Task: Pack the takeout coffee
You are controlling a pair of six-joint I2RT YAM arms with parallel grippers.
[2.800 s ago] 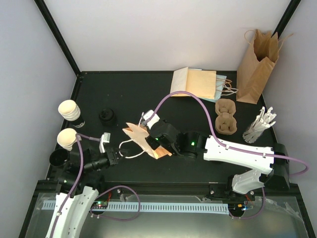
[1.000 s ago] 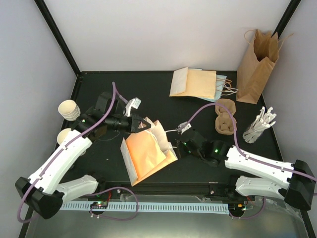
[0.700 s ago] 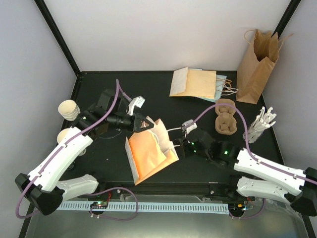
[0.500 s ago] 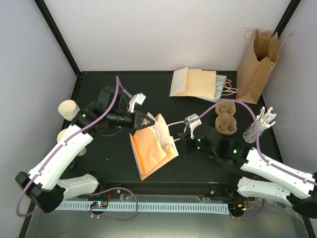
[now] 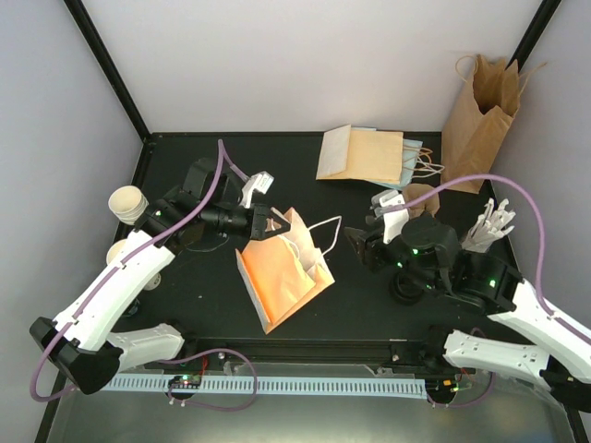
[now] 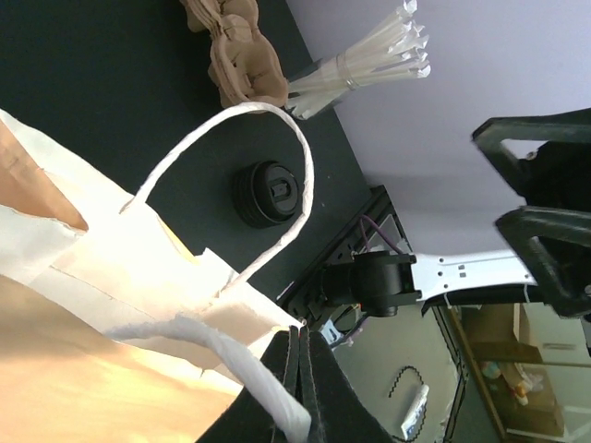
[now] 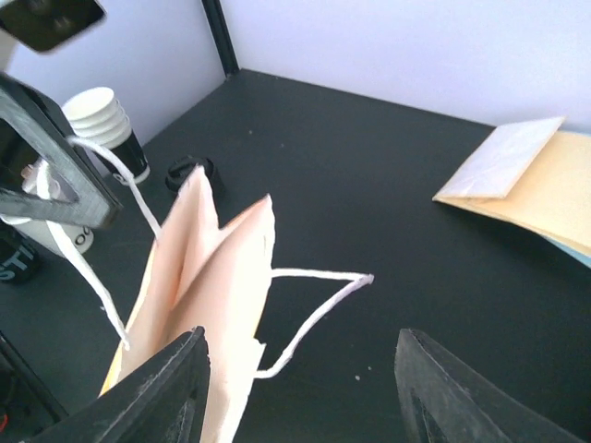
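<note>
A tan paper bag [image 5: 282,272] with white handles lies half open in the middle of the black table [image 5: 369,208]. My left gripper [image 5: 270,224] is shut on one white handle [image 6: 231,355] at the bag's mouth. My right gripper [image 7: 305,369] stands open just right of the bag [image 7: 217,277], nothing between its fingers. The other handle [image 7: 319,305] lies loose on the table ahead of it. Cream paper cups [image 5: 128,202] are stacked at the far left, with no lids on them. A second stack [image 5: 118,251] is partly behind my left arm.
A black lid [image 7: 189,172] lies near the cup stack [image 7: 100,115]. Flat bags [image 5: 365,155] lie at the back. A tall kraft bag [image 5: 480,111] stands in the back right corner. A pulp cup carrier [image 5: 423,197] and a bundle of white sticks [image 5: 487,226] sit at the right.
My right gripper has opened, left the bag's edge and drawn back to the right. The left gripper keeps the handle; the bag's mouth has lifted and shifted slightly right.
</note>
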